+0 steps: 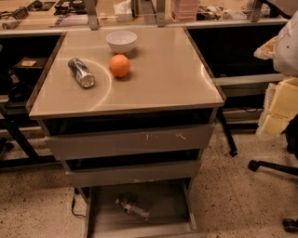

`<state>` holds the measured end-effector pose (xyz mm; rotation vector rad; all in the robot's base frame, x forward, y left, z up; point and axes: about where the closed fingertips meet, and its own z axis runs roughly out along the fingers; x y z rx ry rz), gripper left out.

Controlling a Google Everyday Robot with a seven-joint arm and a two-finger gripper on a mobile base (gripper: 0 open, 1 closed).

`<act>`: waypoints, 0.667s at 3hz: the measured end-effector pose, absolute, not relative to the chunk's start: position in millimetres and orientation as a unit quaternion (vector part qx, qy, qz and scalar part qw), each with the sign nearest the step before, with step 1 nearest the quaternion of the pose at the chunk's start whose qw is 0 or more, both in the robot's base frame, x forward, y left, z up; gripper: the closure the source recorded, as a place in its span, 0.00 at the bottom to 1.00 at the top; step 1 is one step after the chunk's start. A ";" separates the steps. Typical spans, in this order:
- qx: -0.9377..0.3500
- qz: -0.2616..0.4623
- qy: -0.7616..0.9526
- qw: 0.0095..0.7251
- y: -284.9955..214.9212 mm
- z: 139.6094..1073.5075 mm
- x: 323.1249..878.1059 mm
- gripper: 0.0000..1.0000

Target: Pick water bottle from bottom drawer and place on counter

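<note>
The water bottle (133, 209), small and clear with a pale label, lies on its side on the floor of the open bottom drawer (165, 197), left of its middle. The drawer is pulled out at the foot of the cabinet. Above it, the beige counter (163, 74) with a thin grey rim holds other items at its back left. My open gripper is in view. Its white body and yellowish fingers show at the right edge, well above and to the right of the drawer.
On the counter lie a silver can (81, 72) on its side, an orange (119, 65) and a white bowl (121, 41). Two closed drawer fronts (130, 142) sit above the open drawer. A cluttered bench (139, 14) runs behind. My gripper's yellow fingers and a chair base (274, 167) are at right.
</note>
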<state>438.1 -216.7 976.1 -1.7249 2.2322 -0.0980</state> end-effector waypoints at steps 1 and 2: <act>-0.603 -0.034 0.781 0.159 -216.7 976.1 438.1 0.00; -0.601 -0.032 0.784 0.156 -211.1 960.5 437.1 0.00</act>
